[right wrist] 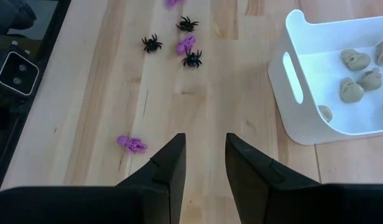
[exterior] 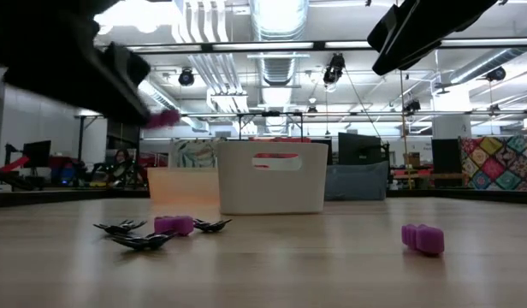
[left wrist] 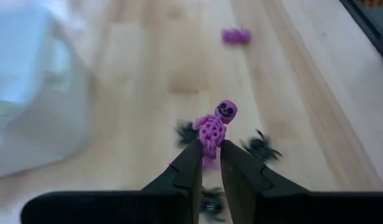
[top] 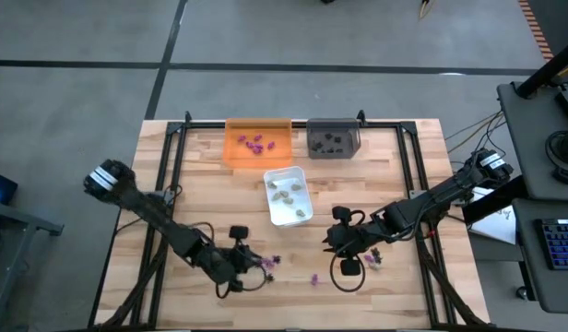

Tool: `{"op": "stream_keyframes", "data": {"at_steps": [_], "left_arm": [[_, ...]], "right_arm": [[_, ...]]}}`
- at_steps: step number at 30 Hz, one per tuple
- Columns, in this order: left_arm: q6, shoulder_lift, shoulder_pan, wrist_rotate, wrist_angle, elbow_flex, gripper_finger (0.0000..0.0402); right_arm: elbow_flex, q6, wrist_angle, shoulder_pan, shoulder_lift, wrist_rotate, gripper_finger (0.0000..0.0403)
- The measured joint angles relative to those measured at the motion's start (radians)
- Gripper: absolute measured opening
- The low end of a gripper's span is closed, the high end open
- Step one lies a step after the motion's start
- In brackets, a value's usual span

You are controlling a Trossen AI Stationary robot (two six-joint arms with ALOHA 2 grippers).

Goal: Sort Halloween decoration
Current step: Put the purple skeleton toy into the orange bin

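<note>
While your left gripper (left wrist: 207,163) is pinching a purple skeleton (left wrist: 214,129) and the right gripper (right wrist: 204,163) is hanging spread and empty, the trays (top: 257,143) are already holding some pieces, with spiders (right wrist: 152,43) still waiting.

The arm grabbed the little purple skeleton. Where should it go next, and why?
Probably lift and carry it toward the orange tray. The left gripper is shut on the purple skeleton, and the orange tray already holds purple pieces, while the white tray has beige ones and the grey tray dark ones.
</note>
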Motion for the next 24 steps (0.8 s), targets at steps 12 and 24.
{"op": "stream_keyframes", "data": {"at_steps": [12,24], "left_arm": [[0.062,-0.394,0.231,-0.107,-0.258,0.0,0.0038],[0.318,-0.502,0.869,0.125,-0.341,0.0,0.0038]], "right_arm": [[0.0,-0.019,-0.002,0.0,0.0,0.002,0.01],[0.0,-0.061,-0.002,-0.003,0.0,0.1,0.01]]}}
